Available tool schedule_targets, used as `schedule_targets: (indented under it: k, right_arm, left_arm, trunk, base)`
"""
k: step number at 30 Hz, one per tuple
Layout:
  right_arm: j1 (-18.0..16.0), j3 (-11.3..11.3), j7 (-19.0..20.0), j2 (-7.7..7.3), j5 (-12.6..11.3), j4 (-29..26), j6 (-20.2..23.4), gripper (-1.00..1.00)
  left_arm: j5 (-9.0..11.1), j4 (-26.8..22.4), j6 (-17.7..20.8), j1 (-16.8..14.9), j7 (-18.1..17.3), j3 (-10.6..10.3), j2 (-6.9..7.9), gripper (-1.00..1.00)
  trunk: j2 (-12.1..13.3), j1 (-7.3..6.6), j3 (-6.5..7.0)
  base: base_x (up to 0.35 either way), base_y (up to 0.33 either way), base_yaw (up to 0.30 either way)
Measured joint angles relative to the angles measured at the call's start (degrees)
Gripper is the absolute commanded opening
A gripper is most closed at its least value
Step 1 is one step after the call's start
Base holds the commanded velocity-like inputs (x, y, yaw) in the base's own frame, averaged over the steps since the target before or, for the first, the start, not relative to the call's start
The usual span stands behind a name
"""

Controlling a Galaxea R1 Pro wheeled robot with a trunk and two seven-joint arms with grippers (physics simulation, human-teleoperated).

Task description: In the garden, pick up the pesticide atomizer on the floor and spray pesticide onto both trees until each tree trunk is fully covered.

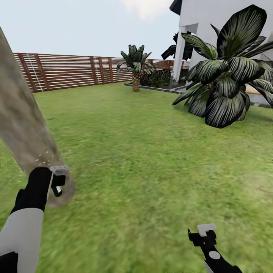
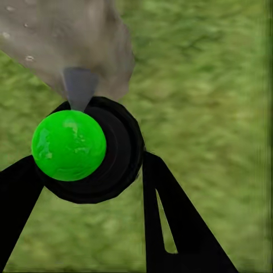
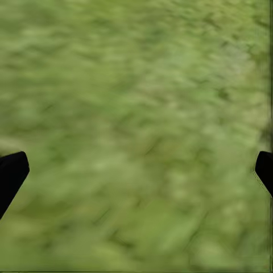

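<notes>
Left gripper [image 2: 85,170] clamps atomizer [image 2: 69,145]; nozzle nearly touching tree trunk [image 1: 19,125] just ahead. Right gripper [image 3: 136,170] wide, empty. Risk: spray probably wets one patch only, coverage incomplete.

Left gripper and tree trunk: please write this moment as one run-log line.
left gripper: shut on atomizer | nozzle toward tree trunk | right gripper: open, over lawn
</notes>
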Motion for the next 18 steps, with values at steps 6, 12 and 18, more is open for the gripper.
schedule_targets:
  k: [6,12,18]
  right_arm:
    - [0.0,0.0,0.0,0.03,0.0,0.0,0.0,1.0]
    - [0.0,0.0,0.0,0.05,0.0,0.0,0.0,1.0]
    - [0.0,0.0,0.0,0.06,0.0,0.0,0.0,1.0]
  left_arm:
    - [0.2,0.2,-0.3,0.2,0.0,0.4,0.58,-1.0]
    - [0.2,1.1,-0.7,1.2,0.1,0.4,0.88,-1.0]
    - [0.6,1.1,-3.4,4.8,-0.2,0.4,0.69,-1.0]
  trunk:
    - [0.0,0.02,0.0]
    - [0.0,0.02,0.0]
    - [0.0,-0.01,-0.01]
  base:
    - [-0.254,-0.173,0.258]
    - [-0.307,-0.013,0.276]
    - [-0.033,0.0,0.276]
